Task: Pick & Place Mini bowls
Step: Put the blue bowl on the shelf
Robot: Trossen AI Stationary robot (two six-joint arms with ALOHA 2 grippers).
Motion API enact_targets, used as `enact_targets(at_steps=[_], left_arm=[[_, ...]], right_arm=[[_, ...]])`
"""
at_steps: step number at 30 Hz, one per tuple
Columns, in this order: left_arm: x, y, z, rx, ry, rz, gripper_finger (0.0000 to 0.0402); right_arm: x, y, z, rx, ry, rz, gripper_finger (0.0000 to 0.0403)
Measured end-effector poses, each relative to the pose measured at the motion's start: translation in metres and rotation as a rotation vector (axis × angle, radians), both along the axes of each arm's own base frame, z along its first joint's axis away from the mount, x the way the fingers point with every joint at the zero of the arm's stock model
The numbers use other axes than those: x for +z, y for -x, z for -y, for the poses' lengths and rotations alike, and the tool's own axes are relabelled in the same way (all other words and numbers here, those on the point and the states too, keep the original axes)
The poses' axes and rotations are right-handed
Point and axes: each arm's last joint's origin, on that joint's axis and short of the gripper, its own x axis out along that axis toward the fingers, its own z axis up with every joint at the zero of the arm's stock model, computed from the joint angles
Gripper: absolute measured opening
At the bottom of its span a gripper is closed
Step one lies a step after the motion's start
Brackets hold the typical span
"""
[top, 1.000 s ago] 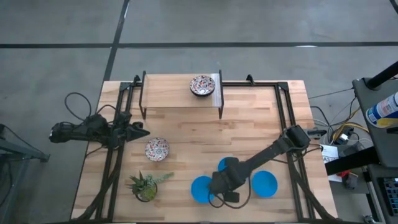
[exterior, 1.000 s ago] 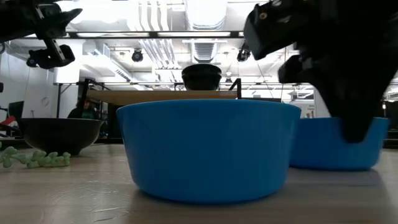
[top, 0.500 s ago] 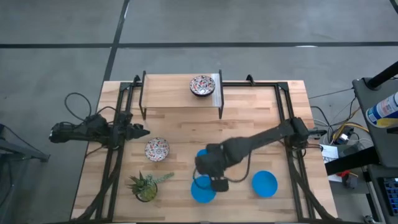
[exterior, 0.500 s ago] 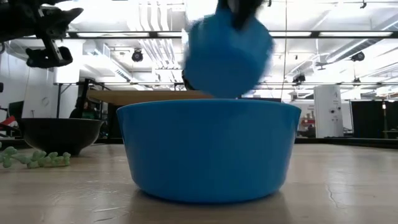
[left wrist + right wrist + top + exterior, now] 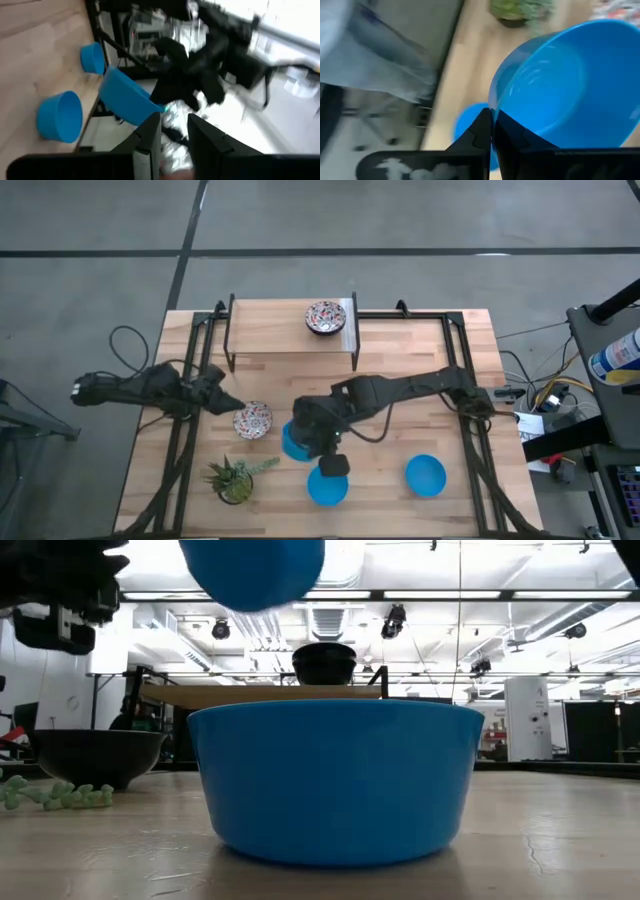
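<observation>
My right gripper [image 5: 308, 434] is shut on a plain blue mini bowl [image 5: 294, 442], held in the air over the table's middle; the low view shows this bowl [image 5: 252, 570] high up. Two more blue bowls rest on their bases, one [image 5: 327, 487] by the near edge and one [image 5: 425, 475] to the right. One patterned bowl [image 5: 252, 420] stands on the table left of the held bowl, and another [image 5: 325, 316] sits on the raised shelf. My left gripper [image 5: 226, 401] is open, just left of the patterned bowl on the table. My right gripper pinches the blue bowl's rim [image 5: 496, 102], one finger [image 5: 507, 135] inside the bowl and the other outside its wall. The bowl is lifted clear of the table and hangs tilted [image 5: 125, 100], its open side facing partly sideways.
A small green potted plant [image 5: 235, 478] stands near the near-left corner. A raised wooden shelf [image 5: 290, 330] on black legs spans the far middle. Black rails [image 5: 185, 430] run along both sides. Bare wood lies between the shelf and the bowls.
My right gripper has lifted one blue bowl off the table from between the other two and carried it up and toward the table's left, tipping it. My left gripper has shifted a little toward the patterned bowl.
</observation>
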Motion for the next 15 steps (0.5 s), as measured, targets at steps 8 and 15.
enact_targets(at_steps=[8, 15], left_arm=[[0.026, -0.013, 0.003, -0.039, -0.396, 0.077, 0.0090], [0.050, -0.030, 0.006, -0.084, -0.646, 0.167, 0.0090]], right_arm=[[0.016, -0.015, 0.017, 0.063, -0.350, 0.036, 0.0008], [0.031, -0.027, 0.037, 0.122, -0.557, 0.120, 0.0008]])
